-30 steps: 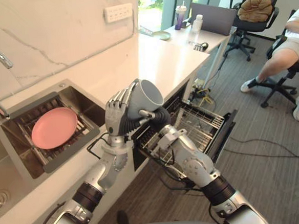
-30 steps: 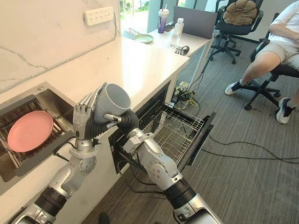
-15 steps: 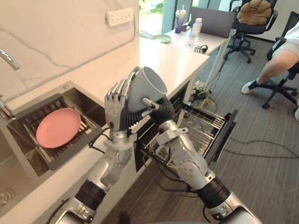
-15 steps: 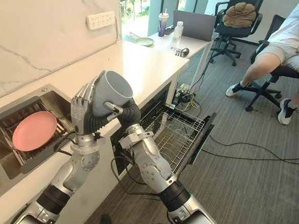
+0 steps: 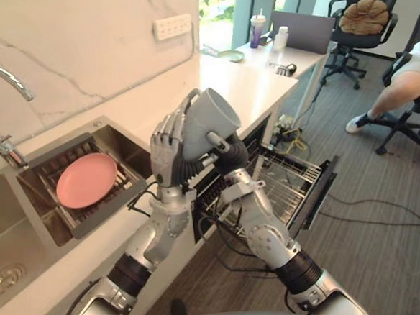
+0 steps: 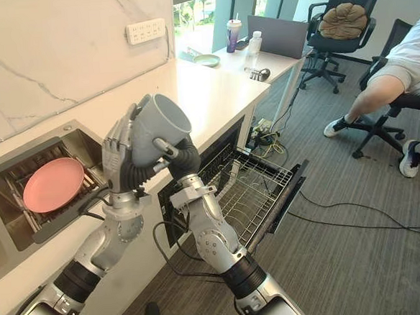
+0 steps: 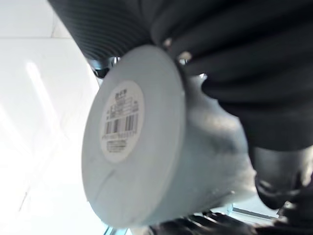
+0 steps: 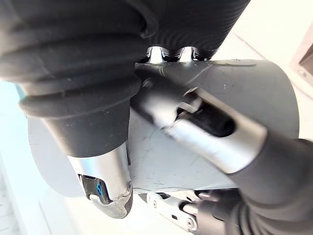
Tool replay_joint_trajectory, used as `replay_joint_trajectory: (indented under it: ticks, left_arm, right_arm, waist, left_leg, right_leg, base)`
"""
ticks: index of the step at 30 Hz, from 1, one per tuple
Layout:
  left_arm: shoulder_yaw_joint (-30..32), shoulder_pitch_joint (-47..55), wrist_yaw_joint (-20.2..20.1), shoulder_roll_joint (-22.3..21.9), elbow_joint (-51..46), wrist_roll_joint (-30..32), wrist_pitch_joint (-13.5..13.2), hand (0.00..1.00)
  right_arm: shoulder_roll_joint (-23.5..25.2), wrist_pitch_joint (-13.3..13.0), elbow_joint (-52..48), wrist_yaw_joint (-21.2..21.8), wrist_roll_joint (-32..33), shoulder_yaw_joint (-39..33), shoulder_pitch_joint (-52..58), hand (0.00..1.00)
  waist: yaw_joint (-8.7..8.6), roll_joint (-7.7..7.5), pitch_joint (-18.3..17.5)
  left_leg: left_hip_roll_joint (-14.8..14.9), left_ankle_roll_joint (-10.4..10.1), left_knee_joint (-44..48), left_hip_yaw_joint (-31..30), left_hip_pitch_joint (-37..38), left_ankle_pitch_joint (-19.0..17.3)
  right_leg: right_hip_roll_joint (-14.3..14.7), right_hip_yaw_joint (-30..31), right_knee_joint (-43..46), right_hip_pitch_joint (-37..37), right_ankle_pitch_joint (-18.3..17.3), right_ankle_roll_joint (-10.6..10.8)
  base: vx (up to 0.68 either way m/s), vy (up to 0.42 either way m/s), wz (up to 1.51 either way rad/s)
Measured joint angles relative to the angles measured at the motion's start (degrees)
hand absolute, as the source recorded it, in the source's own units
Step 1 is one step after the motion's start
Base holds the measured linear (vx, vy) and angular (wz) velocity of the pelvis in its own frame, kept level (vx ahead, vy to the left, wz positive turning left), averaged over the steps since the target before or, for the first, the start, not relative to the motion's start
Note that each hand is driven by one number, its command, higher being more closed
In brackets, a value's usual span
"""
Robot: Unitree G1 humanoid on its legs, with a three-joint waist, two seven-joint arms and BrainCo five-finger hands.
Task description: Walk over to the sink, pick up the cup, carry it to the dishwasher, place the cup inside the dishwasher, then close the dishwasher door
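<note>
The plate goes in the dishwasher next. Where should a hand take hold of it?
Pinch its rim. The plate lies face up, nearly flat on the rack in the sink, so only the raised edge offers a hold. Come from above at the edge nearest the robot, thumb on top, fingers probably slipping under between the rack's bars.

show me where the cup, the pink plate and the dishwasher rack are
cup (image 5: 199, 126), left eye view, on its grey outer side wall
pink plate (image 5: 87, 180), left eye view, on the middle of its face
dishwasher rack (image 5: 290, 184), left eye view, on the wire grid of the pulled-out rack
</note>
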Motion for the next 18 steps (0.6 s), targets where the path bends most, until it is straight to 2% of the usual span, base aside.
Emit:
replay_joint_trajectory:
  ticks: [3,5,13,18]
  left_arm:
    - [-1.4,0.0,0.9,-0.6,1.2,0.1,-1.3,0.0]
    - [-1.4,0.0,0.9,-0.8,1.7,0.1,-1.4,0.0]
    - [-1.6,0.0,2.6,-2.5,4.6,0.3,-2.1,0.0]
    - [-4.2,0.6,2.1,-3.0,6.1,2.1,-2.4,0.0]
  right_arm:
    - [0.0,-2.4,0.5,-1.7,-0.6,-0.2,-0.7,1.0]
    - [0.0,-3.0,0.5,-3.6,-3.1,-0.1,-0.8,1.0]
    - [-0.1,-3.6,0.6,-15.9,-27.0,-2.3,-0.8,1.0]
    - [-0.9,-4.2,0.6,-19.3,-35.1,-6.9,-0.7,1.0]
  waist:
    - [0.6,0.11,0.0]
    - [0.71,0.14,0.0]
    - [0.63,1.32,-0.3]
    - [0.39,1.53,-0.4]
  left_leg:
    - [0.4,-0.1,0.0,-0.4,-0.1,0.1]
    - [0.8,-0.2,0.0,-0.4,-0.1,0.2]
    - [1.8,-0.6,0.0,-0.3,-0.2,0.3]
    - [1.9,-0.7,0.0,-0.1,-0.1,0.2]
  right_leg:
    - [0.7,0.1,-0.3,0.0,0.1,-0.2]
    - [0.9,0.1,-0.8,0.2,0.3,-0.5]
    - [1.9,0.4,-1.3,0.2,0.6,-0.9]
    - [2.1,0.7,-1.5,0.1,0.7,-1.0]
  base:
    - [0.0,-0.036,-0.01]
    - [0.0,-0.012,-0.02]
    - [0.0,-0.013,-0.01]
    - [0.0,-0.005,-0.02]
